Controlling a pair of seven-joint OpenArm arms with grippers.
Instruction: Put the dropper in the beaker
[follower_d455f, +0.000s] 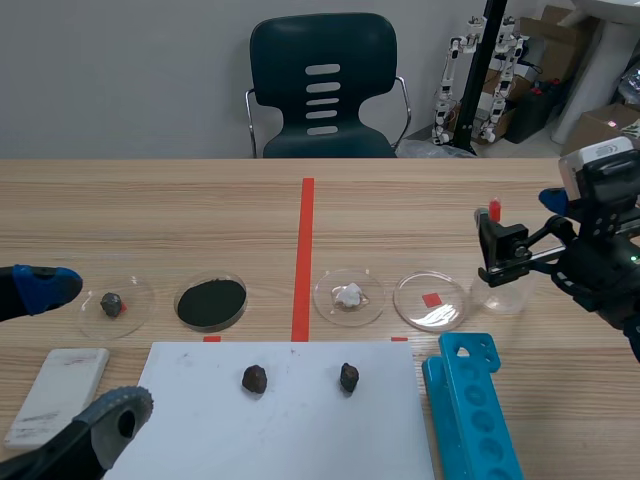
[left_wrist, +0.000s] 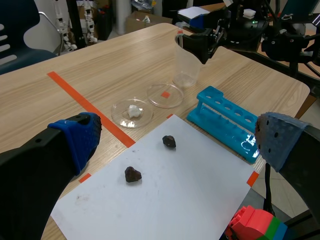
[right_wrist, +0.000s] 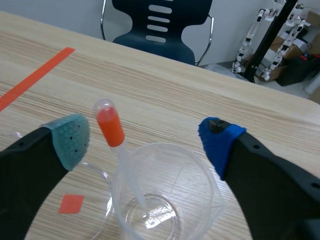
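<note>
Wooden table under everything. White sheet at its near edge. Left gripper high by that sheet's left corner; gapes wide, grips nothing. Right gripper above the beaker; likewise spread, one finger either side of the rim. Blue rack beside the sheet, near the beaker. Four petri dishes beyond the sheet. Dropper inside the beaker, leaning, red bulb up between the spread fingers. Two dark stones on the sheet.

Bench: four petri dishes in a row, white sheet with two dark stones, blue tube rack just beside sheet, dark chair behind.
</note>
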